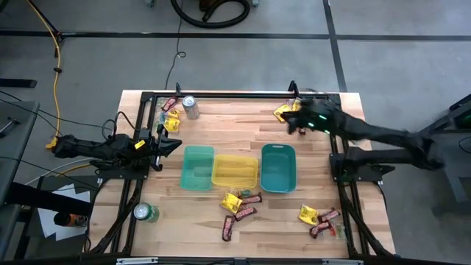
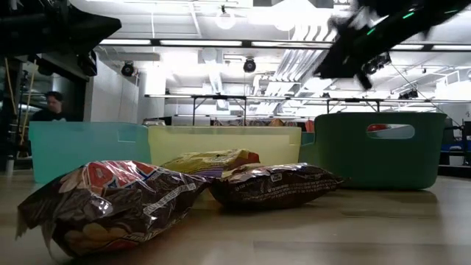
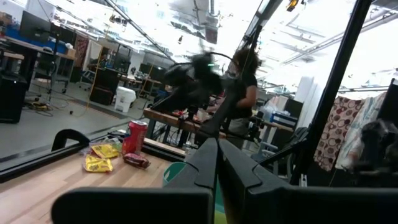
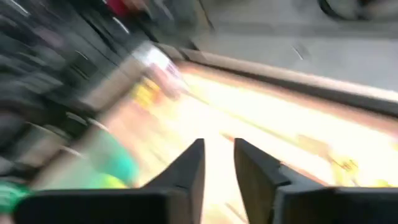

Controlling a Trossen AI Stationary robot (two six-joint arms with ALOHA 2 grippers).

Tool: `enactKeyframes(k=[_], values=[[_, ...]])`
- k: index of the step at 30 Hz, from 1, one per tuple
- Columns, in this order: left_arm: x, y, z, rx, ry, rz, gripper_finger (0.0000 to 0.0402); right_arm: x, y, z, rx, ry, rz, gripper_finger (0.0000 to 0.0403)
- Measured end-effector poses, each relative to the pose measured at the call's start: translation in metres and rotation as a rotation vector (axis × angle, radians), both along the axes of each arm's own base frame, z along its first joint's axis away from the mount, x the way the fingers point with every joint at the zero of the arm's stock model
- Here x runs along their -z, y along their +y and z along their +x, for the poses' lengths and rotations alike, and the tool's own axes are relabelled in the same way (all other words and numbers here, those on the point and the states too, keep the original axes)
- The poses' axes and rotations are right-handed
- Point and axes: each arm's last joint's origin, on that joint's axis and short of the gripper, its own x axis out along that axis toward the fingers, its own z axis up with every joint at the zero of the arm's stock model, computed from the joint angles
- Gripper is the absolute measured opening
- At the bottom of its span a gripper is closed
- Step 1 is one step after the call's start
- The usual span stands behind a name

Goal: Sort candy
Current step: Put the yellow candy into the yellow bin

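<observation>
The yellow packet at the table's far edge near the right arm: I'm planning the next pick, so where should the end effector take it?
Probably from straight above, closing across the yellow packet: it seems to lie flat, and the table's frame rail runs just behind it.

Bright ceiling lights, right wrist view motion-blurred, low view foreground soft

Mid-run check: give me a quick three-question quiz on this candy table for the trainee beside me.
1. How many bins stand mid-table?
2. True or false: the left end effector is shut and empty.
3. The right end effector hovers nearest: A) silver can, B) yellow candy, C) green can?
Key: 1) three; 2) true; 3) B.
</observation>
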Motion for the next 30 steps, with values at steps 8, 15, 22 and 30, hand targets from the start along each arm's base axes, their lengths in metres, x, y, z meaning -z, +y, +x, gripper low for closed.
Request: enactKeyframes(k=[8,15,22,30], values=[[0.000,0.000,0.000,0.000,0.001,0.000,0.0001,0.027,-0.079,0.056,0.069,0.502,0.166,0.0178],[0.000,0.000,0.000,0.000,0.000,0.000,0.0001,0.062,-0.119,0.082,0.062,0.765,0.299,0.0181],[0.000,0.000,0.000,0.000,0.000,0.000,0.0001,0.093,-0.134,0.082,0.167,0.841,0.345,0.0181],[0.000,0.000,0.000,0.000,0.001,0.000,0.0001,0.110,-0.139,0.084,0.188,0.867,0.350,0.0179]])
